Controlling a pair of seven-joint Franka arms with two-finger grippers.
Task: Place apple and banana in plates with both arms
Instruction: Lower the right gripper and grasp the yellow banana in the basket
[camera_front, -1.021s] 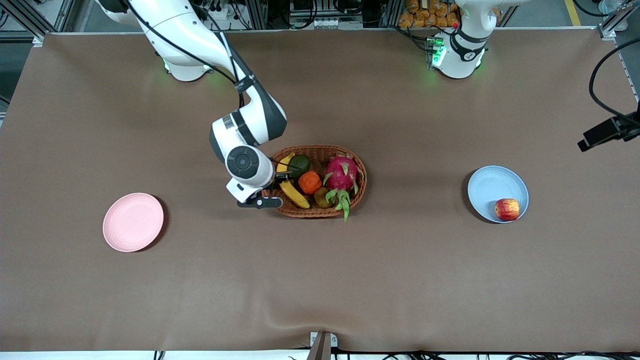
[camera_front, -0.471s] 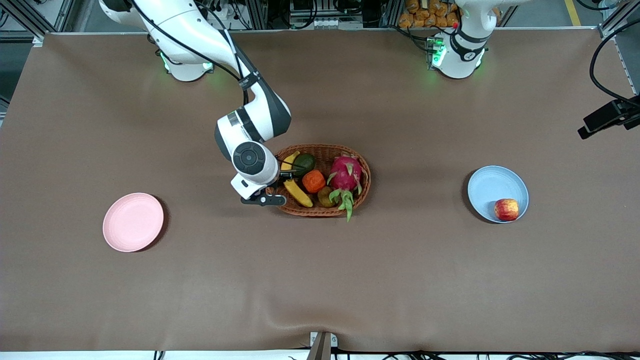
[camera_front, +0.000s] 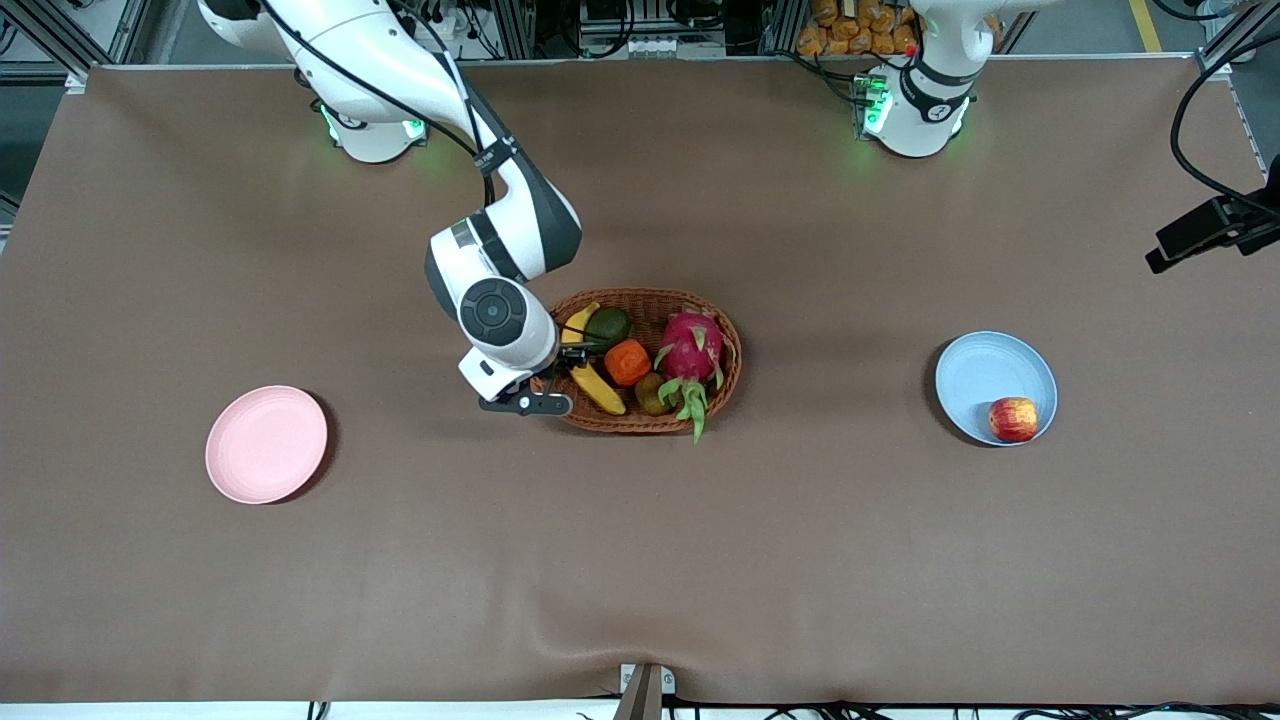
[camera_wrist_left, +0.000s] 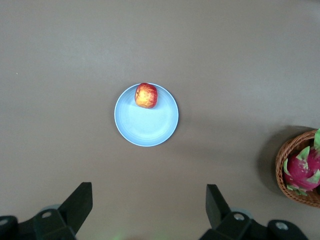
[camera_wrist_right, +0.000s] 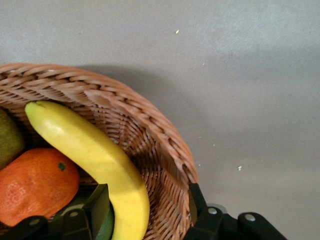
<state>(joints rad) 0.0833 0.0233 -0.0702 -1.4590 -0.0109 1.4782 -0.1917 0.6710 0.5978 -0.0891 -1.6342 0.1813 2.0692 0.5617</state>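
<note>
right end effector (camera_wrist_right: 145, 200) part open over banana (camera_wrist_right: 95, 155), in basket (camera_wrist_right: 150, 130)

Brown-covered table (camera_front: 640, 560), cluttered edge

Lighting: even, bright overhead illumination across the brown worktop (camera_front: 800, 560); no glare is seen. Shadows: soft and short, cast beside the pink plate (camera_front: 266, 443), the blue plate (camera_front: 985, 370) and the wicker basket (camera_front: 640, 420). Green glow is noted at both arm bases. Focus: front view sharp; in the right wrist view the banana (camera_wrist_right: 95, 155) is rendered slightly soft and the worktop pale grey.
</note>
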